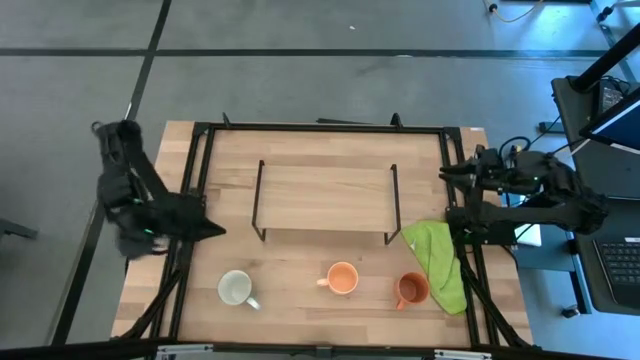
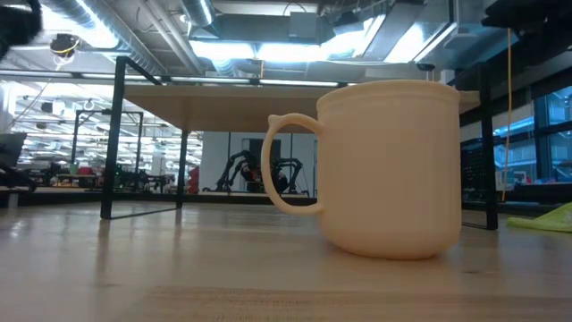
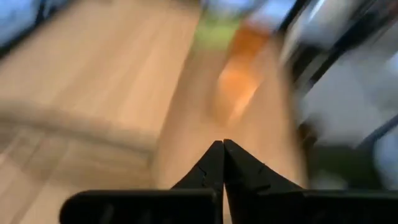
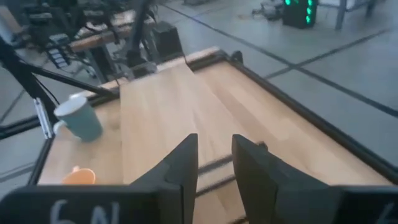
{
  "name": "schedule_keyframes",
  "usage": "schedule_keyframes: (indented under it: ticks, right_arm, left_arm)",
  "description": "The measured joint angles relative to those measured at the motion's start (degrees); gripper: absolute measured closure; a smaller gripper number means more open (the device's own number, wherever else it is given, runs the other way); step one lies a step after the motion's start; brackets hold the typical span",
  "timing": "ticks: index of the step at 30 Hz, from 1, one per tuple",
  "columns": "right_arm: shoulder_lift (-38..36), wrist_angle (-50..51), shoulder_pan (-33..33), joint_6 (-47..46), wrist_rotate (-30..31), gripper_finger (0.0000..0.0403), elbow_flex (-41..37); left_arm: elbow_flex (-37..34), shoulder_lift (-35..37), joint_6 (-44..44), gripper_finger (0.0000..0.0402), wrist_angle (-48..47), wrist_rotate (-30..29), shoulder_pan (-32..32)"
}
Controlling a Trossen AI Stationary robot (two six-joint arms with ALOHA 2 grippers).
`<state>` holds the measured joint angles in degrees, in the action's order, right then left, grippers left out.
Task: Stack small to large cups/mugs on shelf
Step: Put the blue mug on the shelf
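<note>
The white mug (image 1: 236, 288) is seen standing on the table at roughly five o'clock from the left gripper (image 1: 212, 230), fingers pressed together, nothing held. That arm is judged nearer; the right gripper (image 1: 446, 172), slightly parted and empty, is parked by the shelf (image 1: 325, 196).

A lime-green cloth (image 1: 440, 262) lies crumpled at the right edge of the light-wood bench (image 1: 300, 290), just inside the black metal frame rail (image 1: 470, 285) that borders it; in the low view only a corner of the cloth (image 2: 547, 220) shows at the far right. Around the bench the floor (image 1: 330, 60) is grey concrete crossed by dark lines. To the right stands a dark side desk with a keyboard (image 1: 622, 262) and a monitor edge (image 1: 615, 115). Behind the bench, the low view shows a large workshop with ceiling lights (image 2: 268, 49), ducts and distant equipment.
</note>
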<state>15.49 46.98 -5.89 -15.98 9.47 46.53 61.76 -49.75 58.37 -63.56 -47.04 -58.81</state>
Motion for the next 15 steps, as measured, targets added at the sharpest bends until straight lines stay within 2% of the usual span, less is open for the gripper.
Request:
schedule_keyframes:
  ticks: [3,4,6,12,15]
  right_arm:
    - [0.0,0.49,0.0,-0.67,-0.01,0.0302,-1.14]
    - [0.02,0.54,0.0,-1.13,0.0,0.0302,-1.6]
    - [0.02,0.42,0.0,-1.59,0.03,0.0302,-2.42]
    - [0.03,-0.29,0.0,-1.77,1.66,0.0302,-2.78]
    - [0.02,-0.59,0.0,-1.91,1.65,0.0302,-2.78]
  left_arm:
    - [1.23,-7.06,9.66,0.0401,-14.3,17.38,7.46]
    - [1.18,-9.29,10.49,0.0401,-15.94,22.82,9.32]
    - [1.2,-12.77,8.5,0.0401,-14.66,29.61,11.76]
    - [1.23,-18.43,-1.23,0.0401,-3.84,38.6,13.97]
    - [1.33,-21.05,-5.48,0.0401,-2.01,40.72,14.06]
